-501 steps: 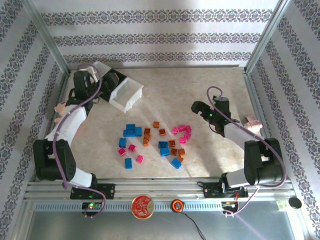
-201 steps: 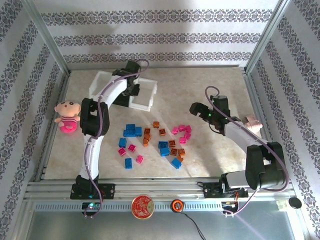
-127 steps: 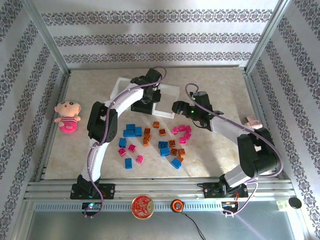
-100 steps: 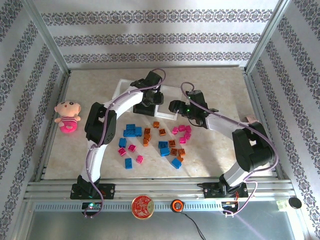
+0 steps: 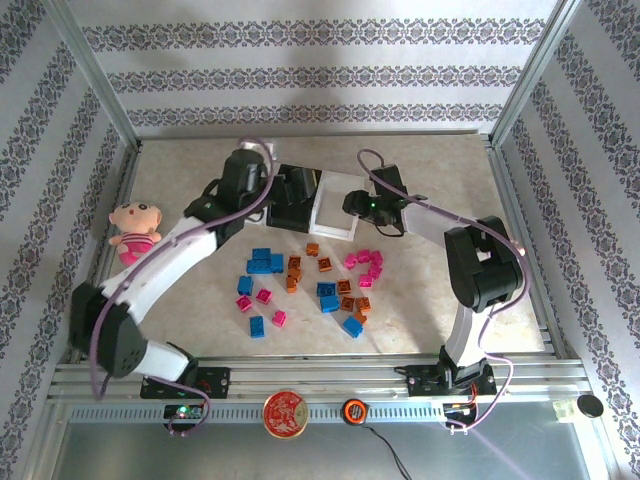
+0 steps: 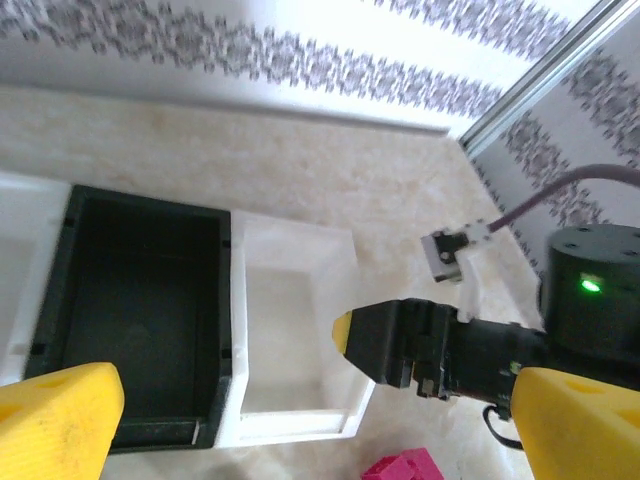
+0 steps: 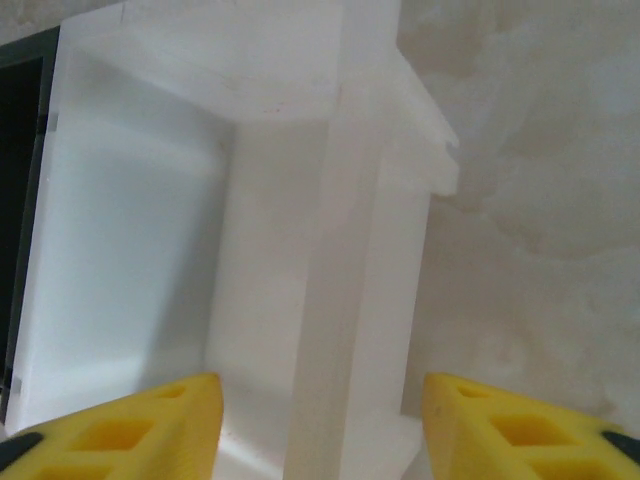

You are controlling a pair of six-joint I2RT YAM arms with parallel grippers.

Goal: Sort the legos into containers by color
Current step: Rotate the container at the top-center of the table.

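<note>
Right claw point(image 7: 322, 412) spread astride the right end wall of the containers point(image 7: 345, 240), not yet pinching; left claw point(image 6: 320, 430) wide open above them, empty; probably light, stiff, slick plastic, apt to slide; best pinched low on that wall; legos point(image 5: 328, 292) loose just in front.

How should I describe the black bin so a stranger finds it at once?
On the far middle of the beige table, behind the scattered bricks, sit three joined open-top plastic bins. The black rectangular bin is the middle one; both neighbours are white.
</note>
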